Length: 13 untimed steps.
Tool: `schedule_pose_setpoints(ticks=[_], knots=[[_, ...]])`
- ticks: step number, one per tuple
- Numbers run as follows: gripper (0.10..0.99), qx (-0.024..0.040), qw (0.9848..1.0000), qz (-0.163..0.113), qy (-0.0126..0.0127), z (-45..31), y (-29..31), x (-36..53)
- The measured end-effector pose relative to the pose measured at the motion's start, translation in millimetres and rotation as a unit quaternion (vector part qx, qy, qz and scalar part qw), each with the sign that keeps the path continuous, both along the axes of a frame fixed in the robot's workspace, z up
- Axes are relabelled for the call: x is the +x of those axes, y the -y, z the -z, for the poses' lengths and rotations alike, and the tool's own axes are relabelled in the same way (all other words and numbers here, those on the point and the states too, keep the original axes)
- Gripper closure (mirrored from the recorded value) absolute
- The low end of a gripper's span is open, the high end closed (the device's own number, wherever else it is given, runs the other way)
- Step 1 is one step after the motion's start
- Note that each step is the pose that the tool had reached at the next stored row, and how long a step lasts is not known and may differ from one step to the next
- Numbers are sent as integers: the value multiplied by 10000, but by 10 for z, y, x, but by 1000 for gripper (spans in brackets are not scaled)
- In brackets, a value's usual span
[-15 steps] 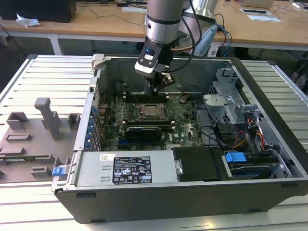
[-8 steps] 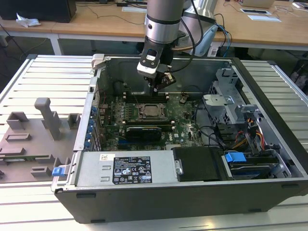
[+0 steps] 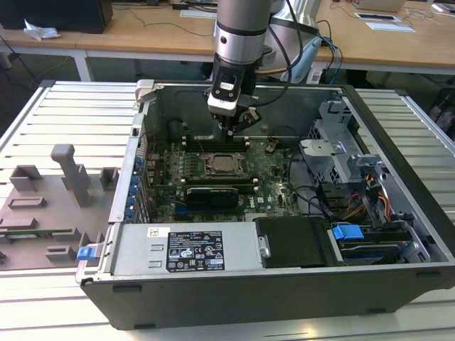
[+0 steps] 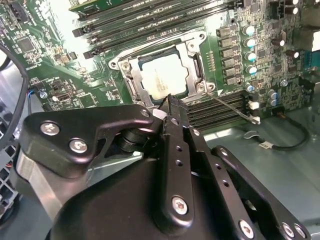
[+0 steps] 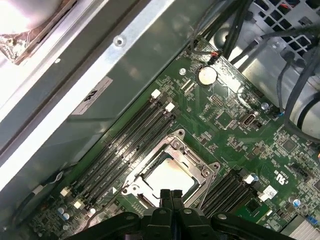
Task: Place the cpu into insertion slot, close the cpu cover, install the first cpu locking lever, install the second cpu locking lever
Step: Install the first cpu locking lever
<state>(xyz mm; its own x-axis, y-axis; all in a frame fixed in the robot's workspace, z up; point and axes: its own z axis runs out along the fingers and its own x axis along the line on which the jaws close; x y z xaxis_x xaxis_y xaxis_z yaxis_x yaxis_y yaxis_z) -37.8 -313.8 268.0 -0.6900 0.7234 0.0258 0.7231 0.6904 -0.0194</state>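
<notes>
Cpu [image 4: 162, 75] seated in insertion slot [image 3: 222, 165], cpu cover [image 4: 196, 65] down over it. Hand [image 4: 172, 100] empty, fingers together, hovers near slot's 12 o'clock in exterior view. Thin locking lever [image 4: 230, 106] sticks out unlatched. Lever step in hand, probably; it calls for exact tip placement.

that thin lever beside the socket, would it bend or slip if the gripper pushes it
The lever is a thin bare metal rod, so probably springy rather than floppy. Its narrow, shiny surface could let the gripper slide off. One end looks pinned beside the cpu, so it should swing, not lift free.
</notes>
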Motion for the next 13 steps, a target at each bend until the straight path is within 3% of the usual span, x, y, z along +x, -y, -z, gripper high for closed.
schedule_pose_setpoints(ticks=[13], knots=[[980, 0, 9985, -551, 0, 0, 0, 0]])
